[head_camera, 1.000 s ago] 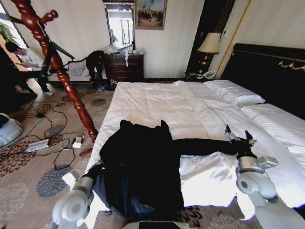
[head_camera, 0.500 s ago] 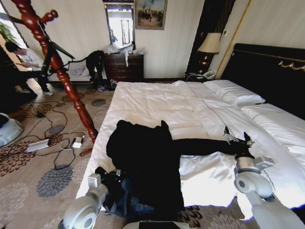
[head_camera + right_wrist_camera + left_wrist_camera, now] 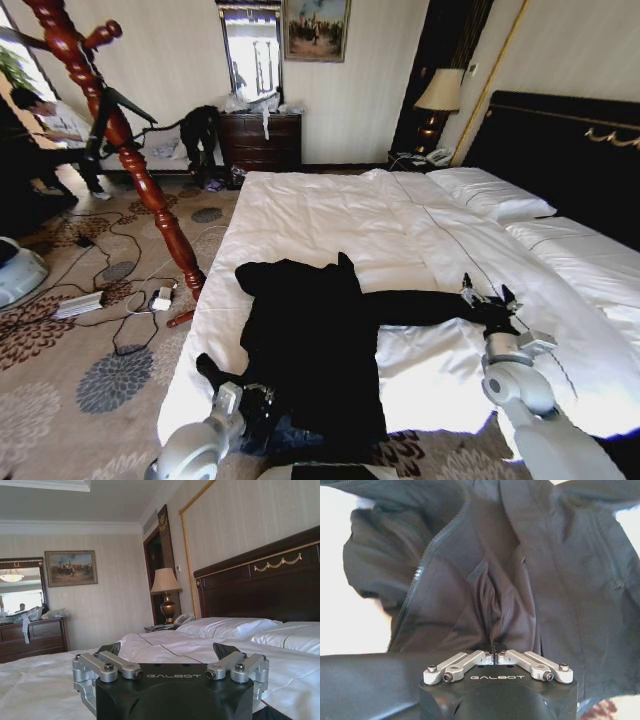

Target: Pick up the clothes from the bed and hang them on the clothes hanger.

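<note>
At the foot of the bed [image 3: 330, 205], the left gripper [image 3: 496, 652] is closed on a fold of the clothes [image 3: 310, 330], its two silver fingers [image 3: 457, 664] pressed together with the dark lining pinched between them. Over the outstretched sleeve end, low above the white sheet, the right gripper [image 3: 487, 297] is held with its jaws spread wide and nothing between them. The black garment is spread across the near part of the bed, its lower part draped over the edge. Well to the left, on the patterned carpet, the clothes hanger [image 3: 125, 150] is seen.
</note>
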`<state>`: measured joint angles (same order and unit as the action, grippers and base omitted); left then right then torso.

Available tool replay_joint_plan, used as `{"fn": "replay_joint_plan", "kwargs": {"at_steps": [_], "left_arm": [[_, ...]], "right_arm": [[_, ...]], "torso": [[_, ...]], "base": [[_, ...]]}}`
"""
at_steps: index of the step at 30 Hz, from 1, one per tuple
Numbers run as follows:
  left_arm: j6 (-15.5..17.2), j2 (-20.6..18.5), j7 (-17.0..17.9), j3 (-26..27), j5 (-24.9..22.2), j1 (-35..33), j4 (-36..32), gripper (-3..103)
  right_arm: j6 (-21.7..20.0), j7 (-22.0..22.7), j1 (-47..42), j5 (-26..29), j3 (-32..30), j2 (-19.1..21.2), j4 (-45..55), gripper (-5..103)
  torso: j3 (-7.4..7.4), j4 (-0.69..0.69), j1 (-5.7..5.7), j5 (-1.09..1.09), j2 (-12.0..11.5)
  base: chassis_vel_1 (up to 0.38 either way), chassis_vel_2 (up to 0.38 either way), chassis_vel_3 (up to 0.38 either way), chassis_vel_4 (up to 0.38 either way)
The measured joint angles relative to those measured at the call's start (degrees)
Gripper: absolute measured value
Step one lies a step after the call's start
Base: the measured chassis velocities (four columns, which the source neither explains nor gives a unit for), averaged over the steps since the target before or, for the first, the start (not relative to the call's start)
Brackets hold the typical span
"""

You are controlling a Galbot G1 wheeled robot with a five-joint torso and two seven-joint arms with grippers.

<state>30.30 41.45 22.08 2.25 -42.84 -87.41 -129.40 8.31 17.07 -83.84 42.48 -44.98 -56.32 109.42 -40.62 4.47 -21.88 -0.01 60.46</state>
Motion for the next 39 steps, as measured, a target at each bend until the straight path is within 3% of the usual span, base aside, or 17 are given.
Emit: {"fn": "replay_joint_plan", "kwargs": {"at_steps": [2, 3, 4, 6, 8, 9, 13, 14, 17, 19, 20, 22, 27, 31, 35, 39], "left_arm": [[0.17, 0.12, 0.43, 0.46, -0.52, -0.47, -0.57, 3], [0.28, 0.44, 0.88, 1.44, -1.44, -1.22, -1.57, 8], [0.41, 1.21, 1.25, 3.33, -3.88, -2.57, -3.73, 19], [0.74, 1.66, 1.62, 4.30, -5.71, -3.17, -4.98, 19], [2.33, 2.80, 2.59, 7.55, -12.36, -4.21, -8.69, 30], [2.33, 2.80, 2.59, 7.55, -12.36, -4.21, -8.69, 30], [3.34, 7.43, 5.44, 18.29, -23.92, -5.33, -12.88, 52], [3.34, 7.43, 5.44, 18.29, -23.92, -5.33, -12.88, 52], [4.56, 12.49, 9.09, 28.93, -30.00, -5.06, -13.47, 62], [4.87, 13.06, 9.86, 30.65, -30.45, -4.93, -13.35, 68], [5.63, 14.78, 12.33, 35.57, -30.80, -4.63, -12.76, 74], [6.92, 16.87, 17.24, 39.80, -30.58, -4.75, -11.56, 84], [7.81, 21.30, 20.96, 41.70, -29.42, -5.37, -8.57, 94], [9.80, 29.60, 28.68, 44.41, -37.96, -4.21, -6.50, 100], [11.37, 32.19, 31.40, 45.94, -42.20, -5.37, -6.53, 100], [11.68, 32.28, 31.68, 46.43, -42.19, -6.08, -5.86, 100]], "right_arm": [[0.00, -0.01, -0.04, -0.05, -0.06, -0.12, 0.00, 100], [0.00, -0.01, -0.10, -0.10, -0.18, -0.26, 0.00, 100], [0.00, -0.02, -0.24, -0.17, -0.37, -0.47, 0.13, 100], [0.00, -0.02, -0.36, -0.22, -0.53, -0.58, 0.29, 100], [0.00, -0.02, -1.11, -0.40, -1.34, -0.91, 0.99, 100], [0.00, -0.02, -1.11, -0.40, -1.34, -0.91, 0.99, 100], [0.01, -0.02, -1.68, -0.58, -1.93, -1.14, 1.89, 100], [0.01, -0.02, -1.68, -0.58, -1.93, -1.14, 1.89, 100], [0.06, -0.02, -1.85, -0.58, -2.05, -1.36, 2.49, 100], [0.07, -0.02, -1.89, -0.58, -2.06, -1.39, 2.58, 100], [0.11, -0.02, -2.05, -0.56, -2.08, -1.46, 2.89, 100], [0.16, -0.02, -2.26, -0.53, -2.17, -1.53, 3.38, 100], [0.20, 0.01, -3.18, -0.36, -2.99, -1.59, 4.75, 100], [0.20, 0.16, -3.74, 0.16, -3.32, -0.82, 6.19, 100], [0.20, 0.20, -4.30, 0.44, -3.74, -0.17, 6.49, 100], [0.20, 0.21, -4.51, 0.71, -3.98, 0.32, 6.80, 100]], "torso": [[0.00, 0.00, 0.00, 0.00, 0.00], [0.00, 0.00, 0.00, 0.00, 0.00], [0.00, -0.01, 0.00, 0.00, 0.00], [0.00, -0.01, 0.00, 0.01, 0.00], [0.00, 0.00, 0.00, 0.01, 0.00], [0.00, 0.00, 0.00, 0.01, 0.00], [0.00, -0.01, 0.00, 0.01, 0.00], [0.00, -0.01, 0.00, 0.01, 0.00], [0.00, -0.01, 0.00, 0.00, 0.00], [0.00, -0.01, 0.00, 0.00, 0.00], [0.00, 0.00, 0.00, 0.01, 0.00], [0.00, 0.00, 0.00, 0.01, 0.00], [0.00, 0.00, 0.00, -0.01, 0.00], [0.00, -0.01, 0.00, 0.00, 0.00], [0.00, -0.01, 0.00, 0.01, 0.00], [0.00, 0.00, 0.00, 0.01, 0.00]], "base": [[0.000, 0.000, 0.000, 0.000], [0.000, 0.000, 0.000, 0.000], [0.000, 0.000, 0.000, 0.000], [0.000, 0.000, 0.000, 0.000], [0.000, 0.000, 0.000, 0.000], [0.000, 0.000, 0.000, 0.000], [0.000, 0.000, 0.000, 0.000], [0.000, 0.000, 0.000, 0.000], [0.000, 0.000, 0.000, 0.000], [0.000, 0.000, 0.000, 0.000], [0.000, 0.000, 0.000, 0.000], [0.000, 0.000, 0.000, 0.000], [0.000, 0.000, 0.000, 0.000], [0.000, 0.000, 0.000, 0.000], [0.000, 0.000, 0.000, 0.000], [0.000, 0.000, 0.000, 0.000]]}}
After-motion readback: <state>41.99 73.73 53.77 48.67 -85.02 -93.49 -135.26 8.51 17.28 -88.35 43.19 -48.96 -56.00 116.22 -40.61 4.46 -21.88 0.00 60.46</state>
